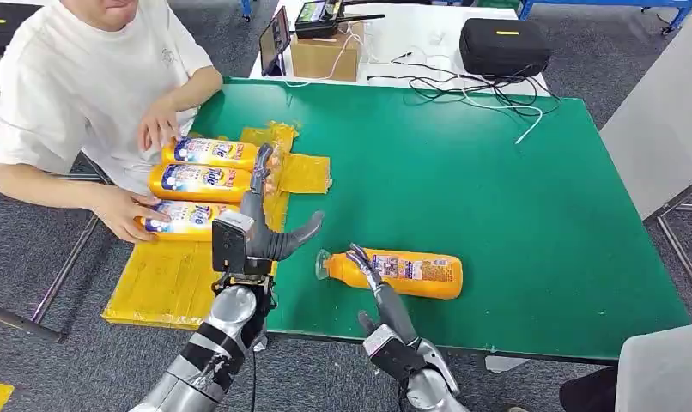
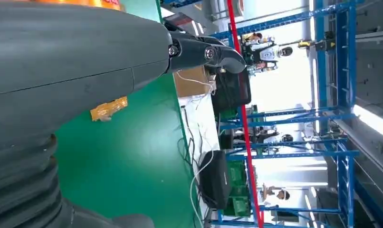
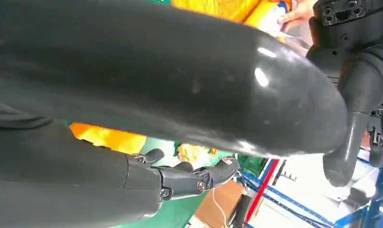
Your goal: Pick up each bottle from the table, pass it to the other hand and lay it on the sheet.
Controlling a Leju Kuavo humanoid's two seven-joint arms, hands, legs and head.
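Head view, left hand point(image 1: 270, 225): open, fingers spread, empty, raised over the sheet's point(image 1: 158, 283) edge.
Head view, right hand point(image 1: 379, 296): open, empty, fingertips at the neck of the lone bottle point(image 1: 396, 270), which lies on the green desk point(image 1: 497, 197); contact unclear.
Head view, beyond left hand: three bottles point(image 1: 201, 182) on the sheet, a person's hands point(image 1: 128, 213) on them.
Left wrist view, left hand point(image 2: 132, 57): fingers extended, holding nothing.
Right wrist view, right hand point(image 3: 180, 176): fingers loosely curved, nothing held; orange bottle point(image 3: 106, 137) just beside them.
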